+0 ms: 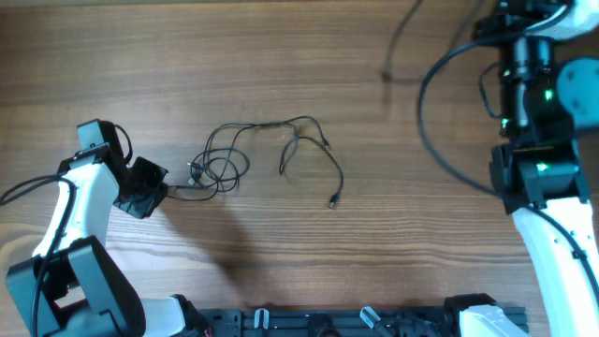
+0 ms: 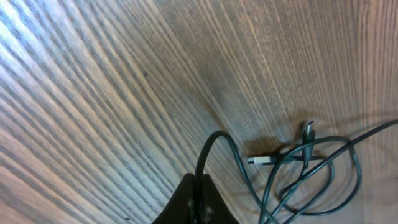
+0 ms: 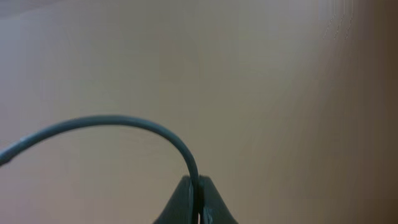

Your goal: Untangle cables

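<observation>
The cables [image 1: 225, 167] lie as thin black loose loops on the wooden table left of centre. One strand trails right to a small plug [image 1: 332, 201]. My left gripper [image 1: 161, 192] is low at the left edge of the loops and shut on one cord. In the left wrist view the jaws [image 2: 200, 186] pinch that cord, with loops [image 2: 311, 168] and a plug end [image 2: 261, 160] just to the right. My right gripper [image 3: 198, 186] is raised high and shut on another thin cord [image 3: 124, 121]. That cord hangs blurred at the top of the overhead view [image 1: 401, 37].
The right arm [image 1: 538, 103] stands at the right edge with its thick black cable [image 1: 430, 112] looping left of it. The left arm's base [image 1: 219, 321] is at the lower left. A black rail [image 1: 374, 323] runs along the front edge.
</observation>
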`<action>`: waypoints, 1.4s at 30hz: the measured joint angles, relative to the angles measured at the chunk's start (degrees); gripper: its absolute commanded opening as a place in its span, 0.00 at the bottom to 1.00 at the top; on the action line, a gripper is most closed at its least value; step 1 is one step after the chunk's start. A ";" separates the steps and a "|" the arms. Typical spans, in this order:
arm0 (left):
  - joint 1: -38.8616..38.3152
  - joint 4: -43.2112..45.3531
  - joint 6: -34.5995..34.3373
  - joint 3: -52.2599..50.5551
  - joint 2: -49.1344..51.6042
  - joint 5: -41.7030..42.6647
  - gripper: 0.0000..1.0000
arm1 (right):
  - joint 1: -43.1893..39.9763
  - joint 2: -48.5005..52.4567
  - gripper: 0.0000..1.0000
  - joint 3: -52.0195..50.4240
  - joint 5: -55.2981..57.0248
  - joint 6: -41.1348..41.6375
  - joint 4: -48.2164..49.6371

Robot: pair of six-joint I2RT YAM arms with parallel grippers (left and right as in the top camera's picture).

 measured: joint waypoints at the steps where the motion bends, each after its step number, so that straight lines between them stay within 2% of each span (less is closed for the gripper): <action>1: 0.00 -0.04 0.61 0.00 0.00 -0.22 0.04 | -1.11 0.15 0.04 0.00 3.26 1.31 -3.98; 6: 0.00 0.02 3.52 0.00 0.00 -1.73 0.04 | -5.62 1.22 0.04 0.00 10.91 5.88 -17.94; 10: 0.00 -0.02 4.15 0.00 0.00 -1.97 0.04 | -8.37 2.91 0.04 0.11 12.55 7.23 -27.12; 13: 0.00 -0.02 4.28 0.00 0.00 -1.99 0.04 | -9.35 4.94 0.12 0.11 12.90 7.45 -33.29; 17: 0.00 0.00 4.33 0.00 0.00 -2.16 0.04 | -9.35 7.32 0.19 0.11 6.97 7.85 -43.30; 20: 0.00 0.17 4.28 0.00 0.00 -2.19 0.04 | -9.33 9.46 0.20 0.11 -0.42 7.72 -46.03; 22: 0.00 0.17 4.17 0.00 0.00 -2.19 0.04 | -9.33 12.15 0.33 0.11 -6.60 5.92 -46.84; 25: 0.00 0.17 3.58 0.00 0.00 -2.19 0.04 | -9.33 18.51 1.00 0.02 -13.60 2.60 -48.43; 33: 0.00 0.44 3.52 0.00 0.00 -2.19 0.04 | -9.33 28.11 1.00 -0.33 -17.73 3.15 -52.19; 42: 0.00 2.56 3.30 0.00 0.00 -2.19 0.05 | -9.16 28.17 1.00 -0.44 -18.21 16.52 -58.69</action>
